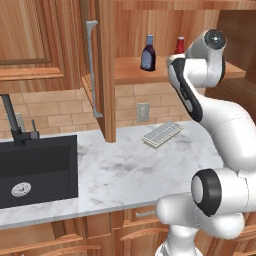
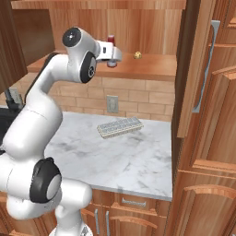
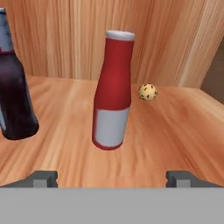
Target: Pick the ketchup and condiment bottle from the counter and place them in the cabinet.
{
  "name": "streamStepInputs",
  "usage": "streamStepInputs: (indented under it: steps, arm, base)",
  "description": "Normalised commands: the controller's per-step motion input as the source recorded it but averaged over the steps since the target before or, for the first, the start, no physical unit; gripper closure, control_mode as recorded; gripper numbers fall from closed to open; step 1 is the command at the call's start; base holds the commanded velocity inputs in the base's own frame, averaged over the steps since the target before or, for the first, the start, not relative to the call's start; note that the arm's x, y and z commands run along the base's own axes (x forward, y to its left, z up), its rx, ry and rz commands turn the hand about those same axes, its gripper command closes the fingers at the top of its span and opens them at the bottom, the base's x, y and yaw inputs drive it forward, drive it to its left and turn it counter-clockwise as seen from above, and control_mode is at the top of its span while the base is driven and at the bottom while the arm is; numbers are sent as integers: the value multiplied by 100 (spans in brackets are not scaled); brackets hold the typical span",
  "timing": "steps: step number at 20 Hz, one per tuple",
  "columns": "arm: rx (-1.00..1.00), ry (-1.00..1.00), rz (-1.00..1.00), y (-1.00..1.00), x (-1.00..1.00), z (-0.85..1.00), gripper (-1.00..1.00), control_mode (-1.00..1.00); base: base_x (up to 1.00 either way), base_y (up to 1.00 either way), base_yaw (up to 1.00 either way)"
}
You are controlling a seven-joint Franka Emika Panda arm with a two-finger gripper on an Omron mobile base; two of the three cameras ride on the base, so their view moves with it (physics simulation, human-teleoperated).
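Spread wide and holding nothing, the gripper (image 3: pixel 111 177) is seen just in front of the ketchup (image 3: pixel 112 92), its two dark fingertips (image 3: pixel 41 178) set well apart on either side of the bottle without touching it; both task bottles are judged already placed on the plank shelf of the cabinet (image 3: pixel 166 131), not on the counter (image 1: pixel 130 167). Left of the ketchup stands the condiment bottle (image 3: pixel 13 92), squat, dark and glossy, with rounded shoulders; the ketchup itself is slim and smooth, red with a pale label band and a white cap, upright on a narrow base; just right of it and further back lies a small speckled yellowish ball (image 3: pixel 148 92). A risk is judged in the retreat: a fingertip could be swept against the tall narrow ketchup, which would tip easily and be knocked into the condiment bottle or the ball; the shelf's smooth wood grain would offer little resistance to sliding.
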Motion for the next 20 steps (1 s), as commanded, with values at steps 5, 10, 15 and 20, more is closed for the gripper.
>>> streamStepInputs:
  steps: [5,10,15,20]
  arm:
    - [0,-4,0,0,-91,-10,-100,-100]
    - [0,0,0,0,-83,-17,-100,-100]
    - [0,1,0,0,-60,-21,-100,-100]
    - [0,9,0,5,-33,-51,-100,-100]
  base:
    - [0,0,0]
    - [0,0,0]
    - [0,0,0]
    - [0,0,0]
